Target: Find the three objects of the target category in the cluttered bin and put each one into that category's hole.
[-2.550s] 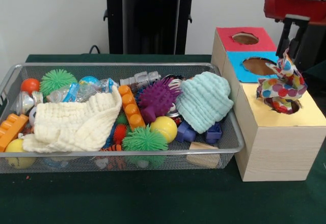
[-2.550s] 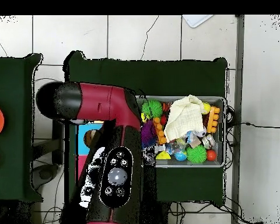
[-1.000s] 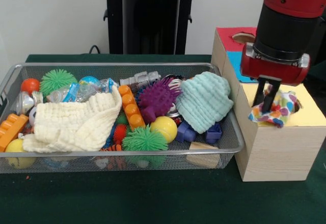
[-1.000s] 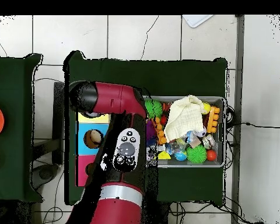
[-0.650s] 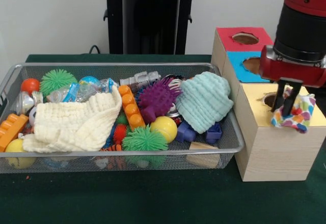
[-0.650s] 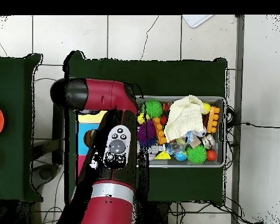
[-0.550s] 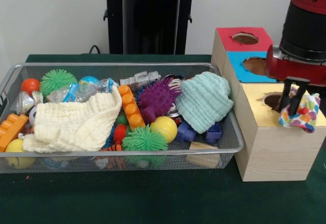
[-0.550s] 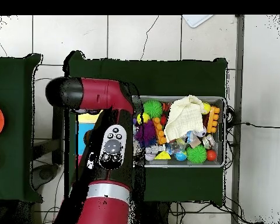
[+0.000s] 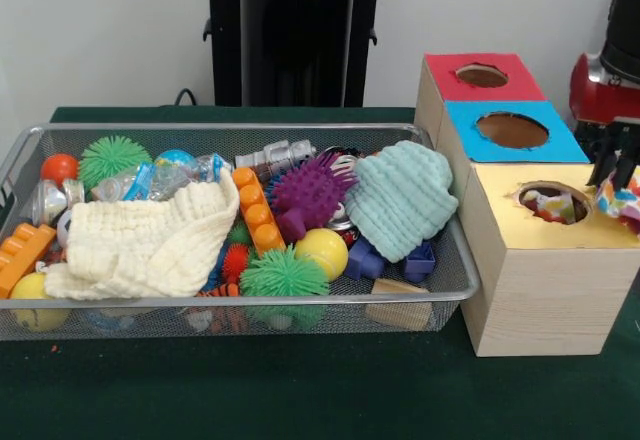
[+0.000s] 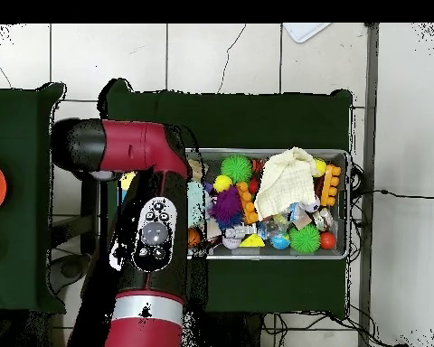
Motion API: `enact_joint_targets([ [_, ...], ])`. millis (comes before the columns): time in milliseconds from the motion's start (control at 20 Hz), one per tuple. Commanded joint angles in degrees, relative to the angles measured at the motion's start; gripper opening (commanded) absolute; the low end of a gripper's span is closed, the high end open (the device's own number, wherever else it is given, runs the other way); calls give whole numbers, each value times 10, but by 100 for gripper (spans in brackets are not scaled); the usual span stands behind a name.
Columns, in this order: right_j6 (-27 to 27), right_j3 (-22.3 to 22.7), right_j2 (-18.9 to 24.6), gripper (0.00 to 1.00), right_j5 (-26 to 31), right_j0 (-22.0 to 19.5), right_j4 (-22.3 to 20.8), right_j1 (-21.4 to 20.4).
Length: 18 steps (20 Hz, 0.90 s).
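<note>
Desk [image 9: 300,390]: green-covered, across the lower frame. Wire basket [image 9: 455,280]: set at left and centre, filled with toys, a cream knit cloth [image 9: 140,245] and a mint knit cloth [image 9: 400,200]. Yellow-topped box [image 9: 540,290]: placed at lower right; a dotted cloth [image 9: 548,204] is seen inside its hole [image 9: 550,201]. Gripper [image 9: 618,165]: at the right edge, fingers [image 9: 606,164] clamped on another dotted cloth piece [image 9: 622,200], held beside the box's right side.

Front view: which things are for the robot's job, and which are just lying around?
For the job: tool, held dotted cloth, second dotted cloth inside the yellow box's hole, bin.
Just lying about: cream knit cloth, mint knit cloth, purple spiky toy, yellow ball, blue-topped box, red-topped box.
</note>
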Motion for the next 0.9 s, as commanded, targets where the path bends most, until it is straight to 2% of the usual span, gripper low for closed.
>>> enact_joint_targets([
  [50,101,118,19,0,23,-24,5,-15],
  [150,99,136,17,0,-5,-24,-1,-18],
  [300,86,133,12,0,4,-26,-12,-21],
  [350,68,135,13,0,-2,-33,-18,-23],
  [500,54,127,3,0,-31,-42,-38,-21],
  [750,27,140,8,0,-59,-55,-67,-27],
  [900,28,147,14,0,-65,-57,-73,-34],
])
